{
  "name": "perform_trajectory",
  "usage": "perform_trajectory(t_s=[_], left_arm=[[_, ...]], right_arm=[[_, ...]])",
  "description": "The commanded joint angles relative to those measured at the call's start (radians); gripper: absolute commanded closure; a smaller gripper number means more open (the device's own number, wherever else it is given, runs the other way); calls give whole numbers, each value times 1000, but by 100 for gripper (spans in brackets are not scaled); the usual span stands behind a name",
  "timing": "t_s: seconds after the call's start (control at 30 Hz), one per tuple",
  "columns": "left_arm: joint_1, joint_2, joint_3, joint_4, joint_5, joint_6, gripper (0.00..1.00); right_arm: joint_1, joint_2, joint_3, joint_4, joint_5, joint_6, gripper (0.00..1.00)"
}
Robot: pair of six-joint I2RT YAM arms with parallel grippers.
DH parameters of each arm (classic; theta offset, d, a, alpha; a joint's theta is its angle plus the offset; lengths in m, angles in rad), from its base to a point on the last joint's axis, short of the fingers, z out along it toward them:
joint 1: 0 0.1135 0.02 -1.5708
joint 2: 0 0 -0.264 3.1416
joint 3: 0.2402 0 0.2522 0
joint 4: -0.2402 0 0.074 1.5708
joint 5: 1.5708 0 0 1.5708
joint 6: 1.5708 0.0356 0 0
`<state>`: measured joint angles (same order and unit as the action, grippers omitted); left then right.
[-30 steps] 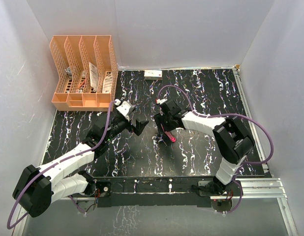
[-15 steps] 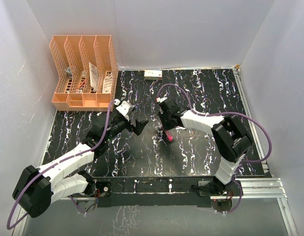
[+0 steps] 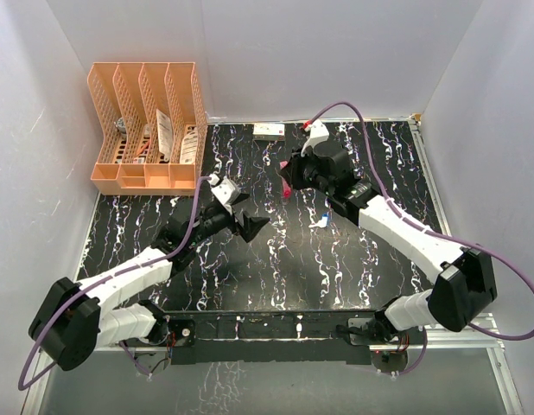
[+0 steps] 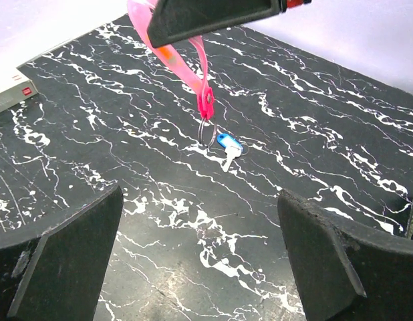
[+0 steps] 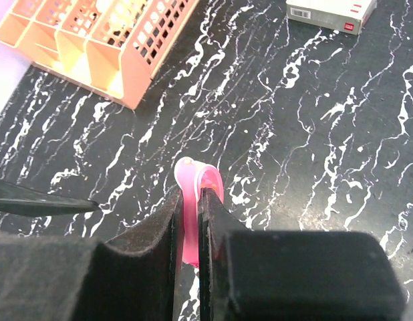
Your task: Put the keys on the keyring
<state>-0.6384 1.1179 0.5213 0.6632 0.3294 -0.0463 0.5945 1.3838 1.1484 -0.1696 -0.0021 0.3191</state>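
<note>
The keyring [image 4: 195, 67], a pink strap with a thin ring [image 4: 206, 132] at its low end, hangs in the air from my right gripper [image 5: 191, 200], which is shut on the strap's upper part [image 5: 193, 177]. In the top view this gripper [image 3: 289, 179] is above the table's back middle with the strap [image 3: 287, 190] dangling under it. The keys [image 3: 321, 219] lie on the table to its right: a blue-headed one [image 4: 228, 141] and a silver one [image 4: 226, 159]. My left gripper [image 3: 252, 224] is open and empty, facing the hanging keyring, with its fingers [image 4: 59, 257] wide apart.
An orange file organizer [image 3: 146, 121] with papers stands at the back left. A small white box [image 3: 268, 130] lies at the back edge. Purple cables loop over both arms. White walls close in the table on three sides.
My right gripper closed on the keyring on the table and lifted it up and toward the back. The keys, covered by the arm before, now show. The left gripper shifted slightly right.
</note>
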Motion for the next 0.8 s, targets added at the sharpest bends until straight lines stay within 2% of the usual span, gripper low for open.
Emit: perform_trajectory(t_s=[0.0,0.43,0.77], left_arm=[[-5,22,-6,104,59,-22,1],[-4,159,54,204,117,3,2],[-4,164,47,232,139,42,6]], right_arm=[[1,-44,-18,78,-19,36,90],[1,-69,-26,70,-55,41,88],[2,-95,-51,82,-96,17,88]])
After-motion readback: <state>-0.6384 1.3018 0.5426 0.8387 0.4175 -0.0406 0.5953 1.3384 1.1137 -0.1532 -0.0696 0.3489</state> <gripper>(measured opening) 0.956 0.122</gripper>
